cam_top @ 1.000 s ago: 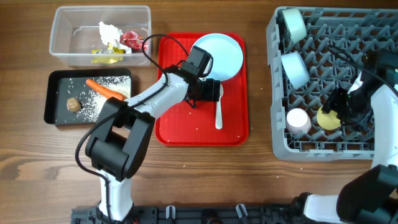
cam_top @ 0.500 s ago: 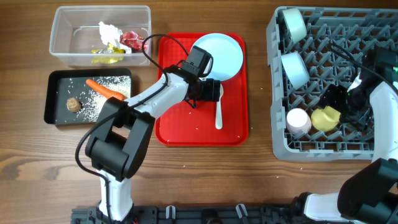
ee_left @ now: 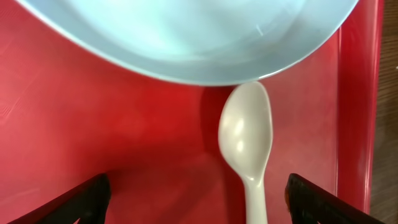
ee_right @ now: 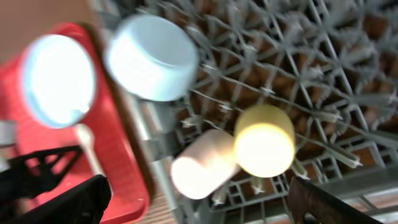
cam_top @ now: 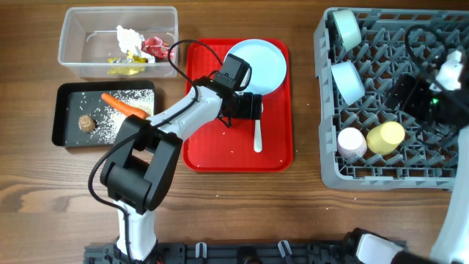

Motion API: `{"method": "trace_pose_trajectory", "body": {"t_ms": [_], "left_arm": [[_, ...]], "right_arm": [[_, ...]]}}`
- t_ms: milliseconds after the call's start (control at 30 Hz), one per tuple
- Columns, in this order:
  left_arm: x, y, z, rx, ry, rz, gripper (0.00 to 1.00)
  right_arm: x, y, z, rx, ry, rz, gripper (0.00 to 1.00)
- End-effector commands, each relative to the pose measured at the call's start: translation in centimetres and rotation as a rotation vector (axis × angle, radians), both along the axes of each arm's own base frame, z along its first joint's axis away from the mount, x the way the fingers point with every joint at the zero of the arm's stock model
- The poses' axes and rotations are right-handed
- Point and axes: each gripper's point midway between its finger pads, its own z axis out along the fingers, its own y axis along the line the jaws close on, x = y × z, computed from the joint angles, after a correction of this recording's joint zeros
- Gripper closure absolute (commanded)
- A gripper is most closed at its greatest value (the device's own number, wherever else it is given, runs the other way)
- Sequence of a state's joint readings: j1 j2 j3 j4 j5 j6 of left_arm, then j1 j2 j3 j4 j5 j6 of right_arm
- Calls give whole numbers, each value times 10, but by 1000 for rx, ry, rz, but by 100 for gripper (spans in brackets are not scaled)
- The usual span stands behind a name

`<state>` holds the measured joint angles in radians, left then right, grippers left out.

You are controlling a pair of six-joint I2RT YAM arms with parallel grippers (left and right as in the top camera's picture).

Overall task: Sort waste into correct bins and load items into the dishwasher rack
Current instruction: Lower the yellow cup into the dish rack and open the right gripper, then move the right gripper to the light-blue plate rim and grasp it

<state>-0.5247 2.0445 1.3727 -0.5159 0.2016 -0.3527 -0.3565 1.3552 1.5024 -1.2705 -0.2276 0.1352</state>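
Your left gripper point(ee_left: 198, 186) hovers low over the red tray point(cam_top: 212, 147), jaws spread wide and holding nothing. The spoon point(ee_left: 245, 134) lies flat on the red tray between the two fingers, closer to the finger on the tray's right edge, with its bowl just beside the rim of the plate point(cam_top: 256, 66). The plate sits on the far end of the red tray. To the right of the red tray stands the rack point(cam_top: 381, 178), and your right gripper point(ee_right: 198, 186) hangs above it, jaws wide apart and empty. Along the rack side nearest the red tray, a bowl point(cam_top: 346, 28) rests tipped in the far corner, and a second bowl point(cam_top: 347, 81) is tipped just nearer. Nearer again, the pink cup point(cam_top: 352, 143) lies beside the yellow cup point(cam_top: 385, 136), the two touching, with the pink one closer to the red tray. To the left of the red tray, at its far end, the tub point(cam_top: 73, 44) holds the tissue point(cam_top: 128, 37), a red wrapper point(cam_top: 154, 48) and a yellow wrapper point(cam_top: 124, 68). Also left of the red tray, level with its middle, the black tray point(cam_top: 62, 125) holds the carrot point(cam_top: 123, 105), the rice point(cam_top: 117, 123) and the lump point(cam_top: 86, 122).
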Motion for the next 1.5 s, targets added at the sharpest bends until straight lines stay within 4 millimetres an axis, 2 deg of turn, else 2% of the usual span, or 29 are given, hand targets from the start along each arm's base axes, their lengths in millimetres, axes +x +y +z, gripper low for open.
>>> {"method": "trace_pose_trajectory", "body": {"t_ms": [0, 100, 167, 233, 267, 400, 533, 667, 800, 900, 1000, 1067, 1133, 1267, 1467], "left_arm": [[9, 12, 32, 5, -74, 26, 9], [20, 18, 70, -19, -159, 47, 5], [25, 19, 94, -20, -235, -12, 5], [29, 20, 115, 13, -322, -80, 4], [31, 22, 119, 34, -348, -90, 4], [44, 40, 125, 153, -415, -47, 4], [48, 72, 118, 138, -328, 154, 4], [46, 114, 107, 102, -197, 346, 3], [40, 151, 98, 125, -113, 413, 2], [33, 167, 94, 148, -69, 442, 2], [27, 174, 91, 161, -41, 452, 1], [26, 175, 90, 164, -33, 453, 1], [26, 175, 89, 164, -33, 453, 0], [26, 175, 89, 164, -33, 453, 0], [26, 175, 89, 164, -33, 453, 0]], "right_arm": [[1, 30, 18, 25, -73, 121, 6], [4, 51, 20, 25, -81, 188, 6], [6, 61, 20, 26, -86, 220, 6], [9, 70, 22, 24, -100, 253, 6], [10, 74, 23, 24, -103, 264, 5], [16, 89, 27, 54, -134, 291, 6], [36, 127, 34, 104, -205, 390, 11], [70, 169, 22, 114, -224, 414, 14], [108, 201, -18, 97, -181, 358, 19], [127, 199, -65, 69, -83, 249, 20], [135, 196, -102, 54, -2, 201, 23], [139, 199, -125, 59, 43, 193, 33], [141, 201, -144, 60, 81, 185, 38], [145, 212, -173, 56, 115, 204, 44], [147, 215, -201, 56, 159, 178, 46]]}}
